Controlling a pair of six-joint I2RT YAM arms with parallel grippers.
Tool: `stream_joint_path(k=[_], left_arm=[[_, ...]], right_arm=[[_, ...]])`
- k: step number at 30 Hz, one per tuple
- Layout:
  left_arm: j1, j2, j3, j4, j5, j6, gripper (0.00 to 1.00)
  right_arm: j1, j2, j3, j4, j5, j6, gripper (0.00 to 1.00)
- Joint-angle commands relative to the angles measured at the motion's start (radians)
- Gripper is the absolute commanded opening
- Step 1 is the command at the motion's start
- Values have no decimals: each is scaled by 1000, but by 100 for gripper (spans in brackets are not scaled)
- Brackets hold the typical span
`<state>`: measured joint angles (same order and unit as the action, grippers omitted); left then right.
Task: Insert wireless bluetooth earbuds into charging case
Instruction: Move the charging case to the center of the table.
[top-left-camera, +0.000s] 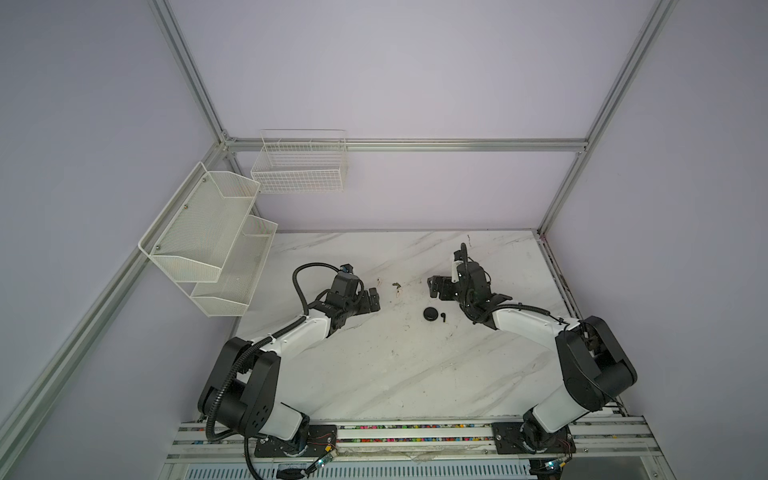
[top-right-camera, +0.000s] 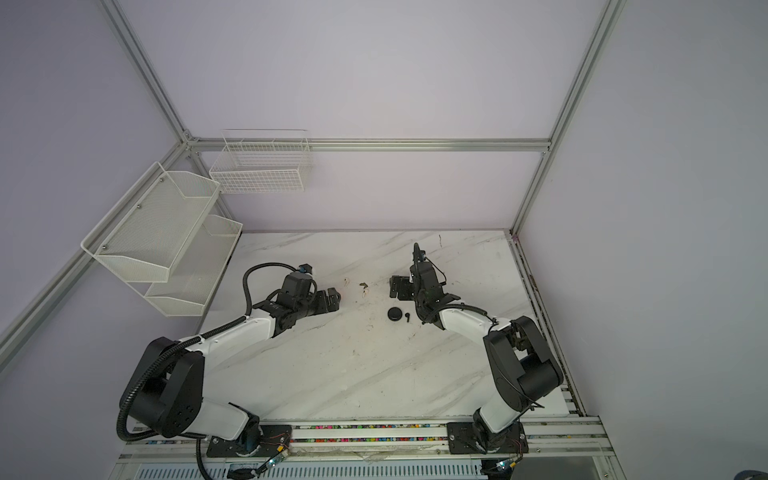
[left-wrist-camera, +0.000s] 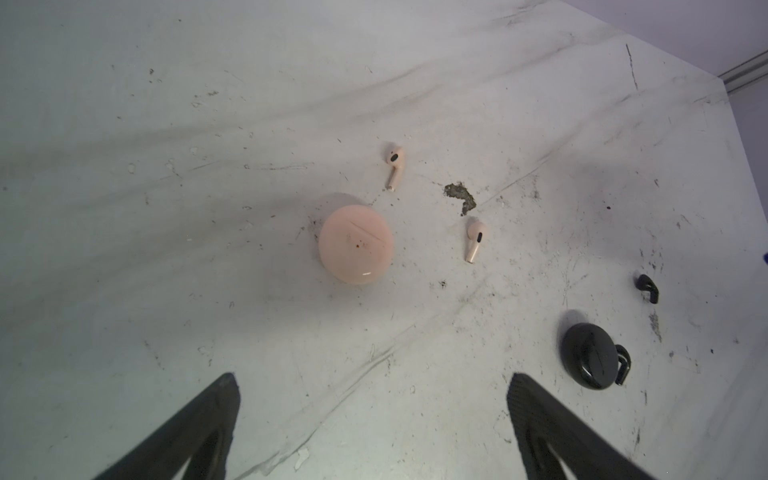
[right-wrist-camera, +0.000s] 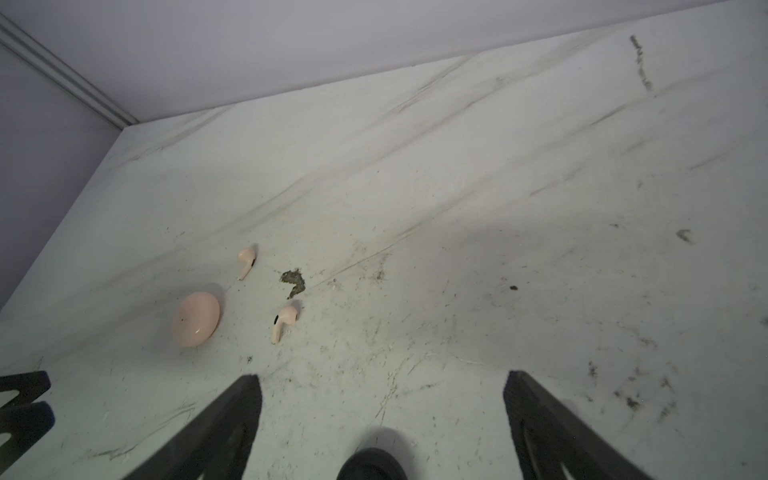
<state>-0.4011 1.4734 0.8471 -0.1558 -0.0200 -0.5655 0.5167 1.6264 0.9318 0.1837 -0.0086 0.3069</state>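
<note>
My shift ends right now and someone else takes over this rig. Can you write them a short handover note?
Left gripper: open, empty.
Right gripper: open, empty.
Pink case is shut; one pink earbud and a second pink earbud lie loose near it, not touching.
Black case looks shut; one black earbud just beside it, a second black earbud lying apart.
Done: nothing inserted yet.
To do: open both cases, seat all four earbuds.

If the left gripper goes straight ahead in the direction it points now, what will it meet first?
Most likely the pink case, lying on the table ahead, roughly centred between the open jaws of the left gripper. Depth is unclear.
</note>
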Motion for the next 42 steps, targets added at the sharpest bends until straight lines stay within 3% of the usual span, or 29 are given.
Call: stream_joint_path(k=[1,10,12,23,42], left_arm=[[-5,-10,62,-15,72,-11,100],[-5,8,40,-4,157,-21,100],[-5,21,37,13,175,-30,100],[-5,58,52,27,210,-34,100],[-5,67,67,4,201,-38,100]], right_arm=[[35,72,62,-165,-7,-47,91],[71,194,194,-378,99,-181,88],[71,199,210,-403,82,-193,83],[81,206,207,-383,-27,-229,79],[107,234,162,-365,2,-206,71]])
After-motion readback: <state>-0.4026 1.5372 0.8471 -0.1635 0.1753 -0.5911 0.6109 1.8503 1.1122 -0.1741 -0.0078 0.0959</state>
